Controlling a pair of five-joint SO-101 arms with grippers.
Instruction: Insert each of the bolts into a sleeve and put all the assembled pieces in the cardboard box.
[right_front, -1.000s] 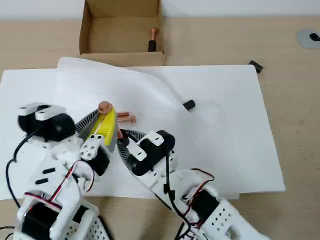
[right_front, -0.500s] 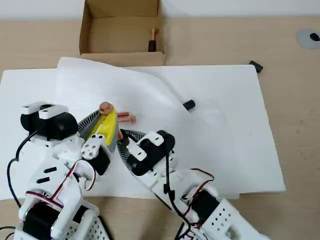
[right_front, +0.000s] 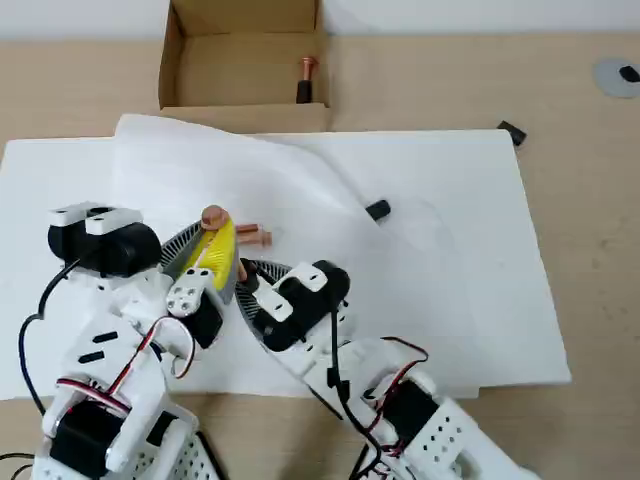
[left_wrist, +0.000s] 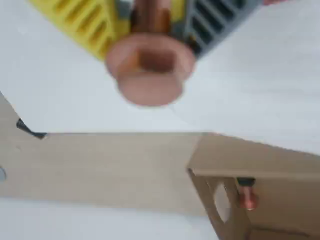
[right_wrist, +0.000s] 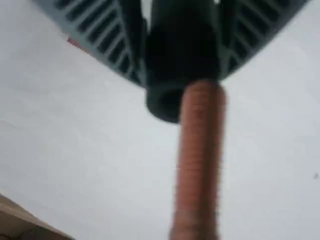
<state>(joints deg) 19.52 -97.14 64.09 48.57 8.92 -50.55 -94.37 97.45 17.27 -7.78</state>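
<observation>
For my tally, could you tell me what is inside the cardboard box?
One copper bolt in a black sleeve lies inside the cardboard box; its near wall hides some floor.

Bright, even light falls from overhead in the high view, diffuse enough that the arms throw only soft, pale shadows onto the white sheet (right_front: 450, 250). The sheet runs close to washed out, its crease reading as faint grey shading. At 12 o'clock the cardboard box (right_front: 240, 60) is a little darker inside along its walls, and the bench (right_front: 590, 200) at 3 o'clock is evenly lit. In the left wrist view the bolt (left_wrist: 150, 67) clamped in the left hand (left_wrist: 150, 20) sits very near the lens and is out of focus. In the right wrist view the sleeve (right_wrist: 182, 55) gripped by the right hand (right_wrist: 182, 30) is a dark blur, and the threaded shank (right_wrist: 200, 160) is equally soft.
</observation>
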